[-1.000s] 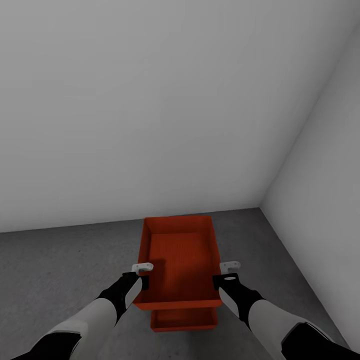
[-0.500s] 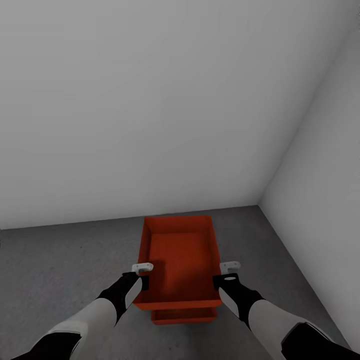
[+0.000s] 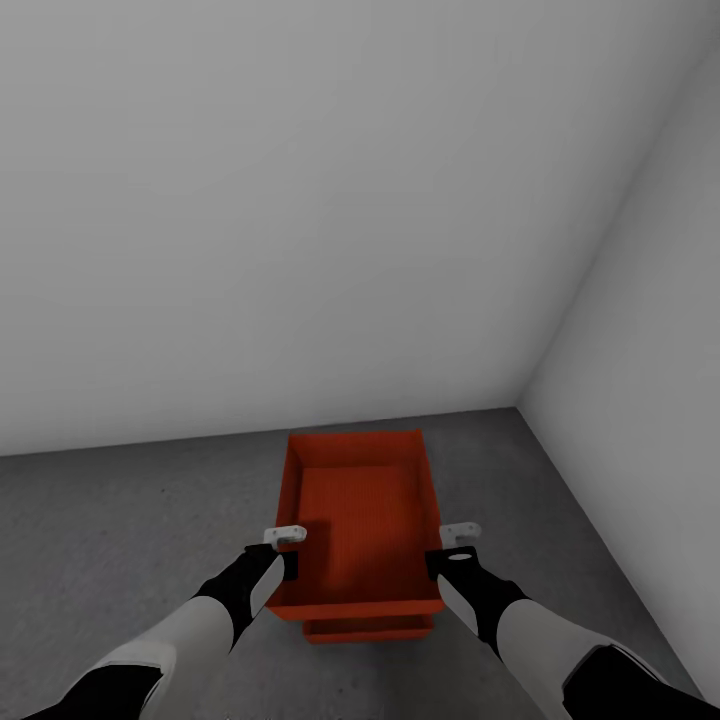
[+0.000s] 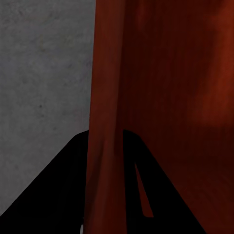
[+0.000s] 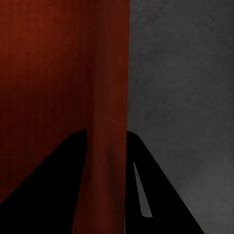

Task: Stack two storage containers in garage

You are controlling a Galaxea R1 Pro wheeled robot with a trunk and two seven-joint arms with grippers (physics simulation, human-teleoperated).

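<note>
Upper storage container (image 3: 357, 520) is held between both arms over the dark grey floor (image 3: 120, 540) near the garage corner; lower container (image 3: 368, 629) sits on the floor directly beneath, only its near edge peeking out under the held one.

Left gripper (image 3: 283, 545) is clamped on the left long wall; the left wrist view shows the thin wall (image 4: 105, 122) running between the dark fingers (image 4: 58, 190). Right gripper (image 3: 455, 545) does the same on the right wall (image 5: 109, 122); both pinch the rim about mid-length, roughly opposite each other.

Handling judgement: box looks light, rigid enough to carry empty, but the walls are thin and smooth; a pinch on one wall alone would likely let it swing or slip. Symmetric two-sided grip keeps it level; best hold is what it has now. Risk is the walls flexing inward under squeeze, and the box skating on the lower one's rim if set down off-centre.
</note>
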